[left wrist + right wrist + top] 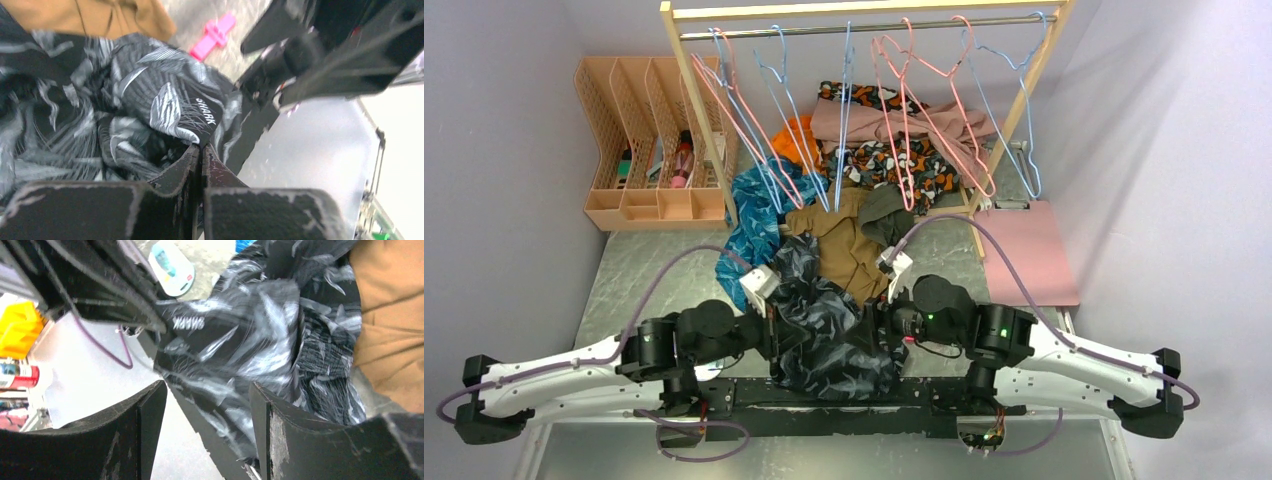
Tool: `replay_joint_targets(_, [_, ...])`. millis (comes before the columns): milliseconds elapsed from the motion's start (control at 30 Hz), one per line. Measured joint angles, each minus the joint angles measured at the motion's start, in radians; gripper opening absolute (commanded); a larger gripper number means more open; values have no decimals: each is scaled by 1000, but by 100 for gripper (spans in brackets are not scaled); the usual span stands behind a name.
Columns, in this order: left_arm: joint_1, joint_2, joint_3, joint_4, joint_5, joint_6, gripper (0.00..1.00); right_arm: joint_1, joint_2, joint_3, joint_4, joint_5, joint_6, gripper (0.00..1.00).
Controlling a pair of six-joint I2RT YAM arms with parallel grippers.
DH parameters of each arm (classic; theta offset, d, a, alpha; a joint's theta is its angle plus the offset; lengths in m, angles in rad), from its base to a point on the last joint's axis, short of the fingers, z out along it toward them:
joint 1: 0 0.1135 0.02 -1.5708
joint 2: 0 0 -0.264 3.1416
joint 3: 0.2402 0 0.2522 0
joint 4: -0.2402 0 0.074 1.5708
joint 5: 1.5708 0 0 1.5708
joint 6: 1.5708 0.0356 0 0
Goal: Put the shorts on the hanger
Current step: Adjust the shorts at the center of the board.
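Shorts (834, 335) lie bunched at the near worktop (624, 270) edge between the arms; left fingers (180, 172) are shut on a thin fold by the label and right fingers (145, 412) are spread, holding nothing, so a one-sided lift could slip the fold.

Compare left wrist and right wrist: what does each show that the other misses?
Left wrist only: a pink plastic piece. Right wrist only: shorts fabric between the right gripper's fingers, plus a white-and-teal oval object. Both: the left gripper shut on the edge of the shorts beside the SHARK print, the right gripper open, and the brown garment.
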Motion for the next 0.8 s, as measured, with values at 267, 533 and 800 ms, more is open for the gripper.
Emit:
replay_joint_targets(267, [0,69,174,-11,-202,-103,7,0,37,148,-43,-126,-118,62])
replay_joint_targets(533, [0,245,228,-56,-304,-293,7,1,129,56,32,-167,-80,60])
replay_joint_targets(800, [0,336,273,-105,-371,-388,7,55,197,53,80,-25,-18,61])
